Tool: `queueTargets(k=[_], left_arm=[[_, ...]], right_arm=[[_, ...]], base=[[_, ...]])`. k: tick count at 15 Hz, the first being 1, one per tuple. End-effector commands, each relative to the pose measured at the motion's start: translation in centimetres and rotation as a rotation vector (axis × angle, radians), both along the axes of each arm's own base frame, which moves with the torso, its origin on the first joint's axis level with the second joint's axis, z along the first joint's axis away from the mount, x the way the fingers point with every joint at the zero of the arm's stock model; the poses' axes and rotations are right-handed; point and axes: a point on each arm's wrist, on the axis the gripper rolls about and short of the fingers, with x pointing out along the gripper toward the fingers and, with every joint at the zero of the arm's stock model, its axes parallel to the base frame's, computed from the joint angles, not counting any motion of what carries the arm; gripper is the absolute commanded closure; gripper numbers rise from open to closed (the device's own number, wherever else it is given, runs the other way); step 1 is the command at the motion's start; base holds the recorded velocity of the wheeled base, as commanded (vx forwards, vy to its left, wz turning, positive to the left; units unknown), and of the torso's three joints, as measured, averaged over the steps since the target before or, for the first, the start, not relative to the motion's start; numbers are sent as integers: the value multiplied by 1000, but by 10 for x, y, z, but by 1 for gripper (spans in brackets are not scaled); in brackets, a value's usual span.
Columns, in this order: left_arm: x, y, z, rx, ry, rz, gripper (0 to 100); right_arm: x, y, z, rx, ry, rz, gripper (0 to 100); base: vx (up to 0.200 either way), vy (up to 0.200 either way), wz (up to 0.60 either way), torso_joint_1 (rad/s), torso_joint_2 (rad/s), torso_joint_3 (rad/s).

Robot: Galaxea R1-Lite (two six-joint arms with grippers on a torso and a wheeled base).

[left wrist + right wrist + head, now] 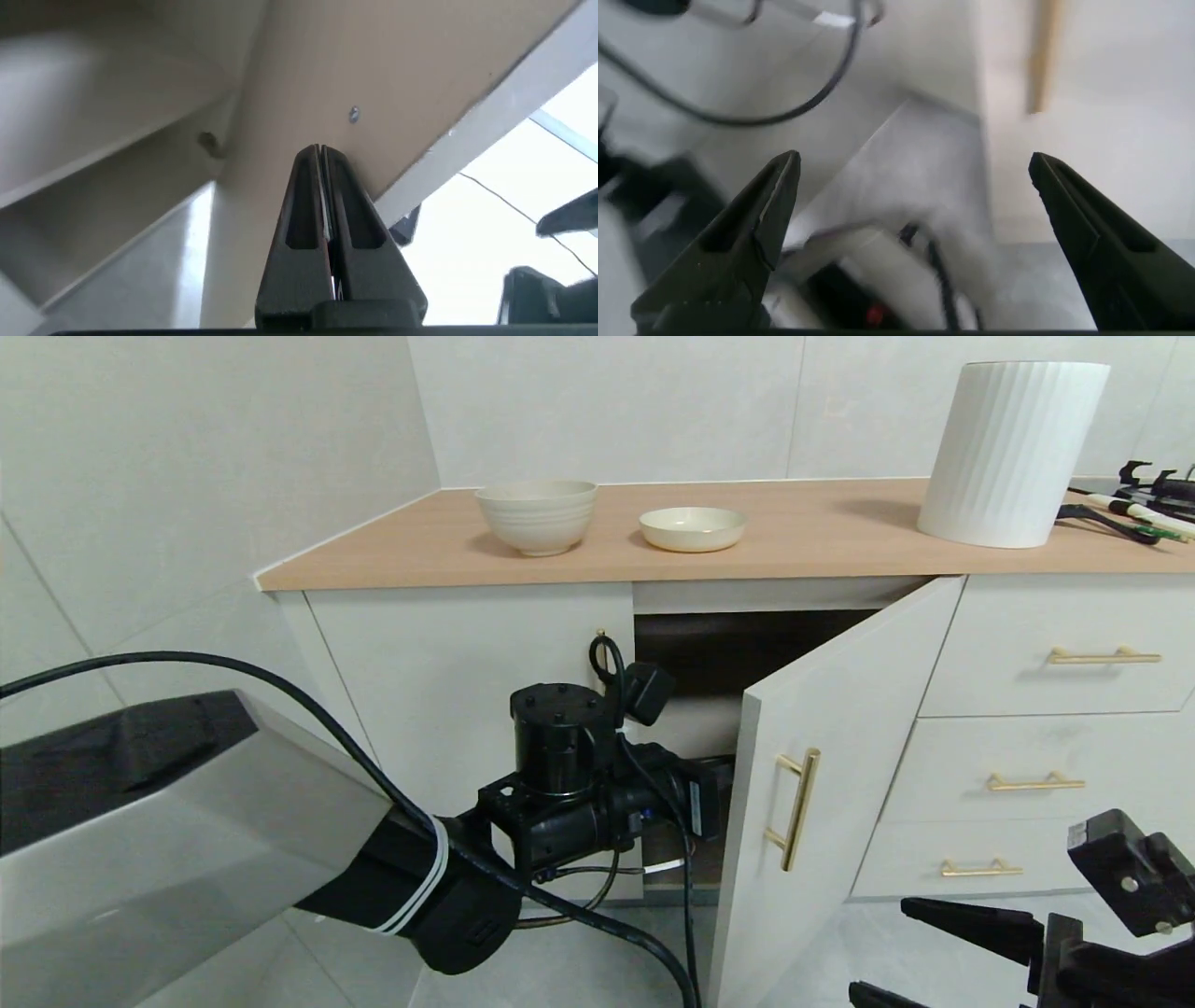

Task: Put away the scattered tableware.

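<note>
A beige ribbed bowl (537, 515) and a small shallow cream dish (692, 527) stand on the wooden countertop (822, 537), toward its left end. Below them the cabinet door (831, 747) hangs open. My left arm's wrist (579, 775) sits low in the cabinet opening, under the dish. My left gripper (320, 149) is shut with nothing in it, its tip close to the inner face of the door (392, 84). My right gripper (879, 947) is low over the floor in front of the drawers, open and empty, also seen as right gripper (913, 163).
A tall white ribbed cylinder (1013, 448) stands on the counter at the right, with dark utensils (1134, 509) beyond it. Drawers with gold handles (1103, 656) fill the right side. The door's gold handle (795, 807) faces outward. A tiled wall closes the left.
</note>
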Motion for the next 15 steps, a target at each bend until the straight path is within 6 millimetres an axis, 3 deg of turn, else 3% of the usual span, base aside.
queueTargets(k=[1,5,7,9,11,12,14,15], left_arm=[[-2,-6,-5,7,8,-13,100],[-18,-37,-5,40,40,-93,100],[-49,-73,10,29,25,-205,100],[-66,-82,20,11,12,-247,100],[-67,-72,25,-8,47,-217,100],[-51,-58,31,-32,59,-154,100],[-30,-21,39,-35,57,-27,100],[-23,10,44,-30,60,45,100]], right_arm=[[-4,-3,6,26,-19,22,0],[-13,-8,10,59,-20,118,0],[-25,-17,16,87,-22,200,0],[-28,-20,20,108,-35,238,0],[-28,-20,19,107,-32,241,0],[-28,-19,19,107,-30,241,0],[-26,-18,19,102,-26,233,0],[-18,-15,22,99,-19,203,0]], base=[[0,0,0,0,0,0],[0,0,0,0,0,0],[0,0,0,0,0,0],[0,0,0,0,0,0],[0,0,0,0,0,0],[0,0,0,0,0,0],[0,0,0,0,0,0],[0,0,0,0,0,0]])
